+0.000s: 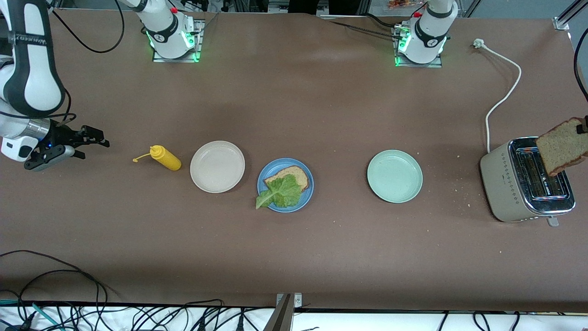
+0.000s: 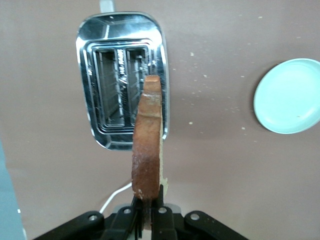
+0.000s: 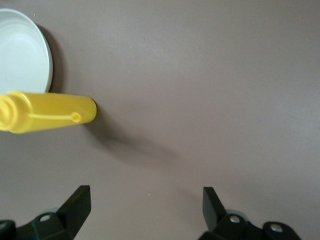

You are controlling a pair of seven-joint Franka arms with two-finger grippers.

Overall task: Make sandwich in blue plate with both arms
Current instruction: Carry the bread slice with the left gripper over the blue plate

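The blue plate (image 1: pixel 303 201) holds one slice of brown bread (image 1: pixel 295 175) with a green lettuce leaf (image 1: pixel 280 192) lying on it, its tip over the rim. At the left arm's end, my left gripper (image 1: pixel 584 126) (image 2: pixel 148 200) is shut on the edge of a second toasted slice (image 1: pixel 562 146) (image 2: pixel 147 140). It holds the slice upright in the air over the toaster (image 1: pixel 526 184) (image 2: pixel 122 75). My right gripper (image 1: pixel 94 147) (image 3: pixel 147 197) is open and holds nothing. It hovers well above bare table at the right arm's end, beside the yellow bottle.
A yellow squeeze bottle (image 1: pixel 165 157) (image 3: pixel 47 111) lies on its side beside a beige plate (image 1: pixel 217 166) (image 3: pixel 22 50). A pale green plate (image 1: pixel 394 176) (image 2: pixel 290 95) sits between the blue plate and the toaster. The toaster's white cord (image 1: pixel 505 92) trails toward the left arm's base.
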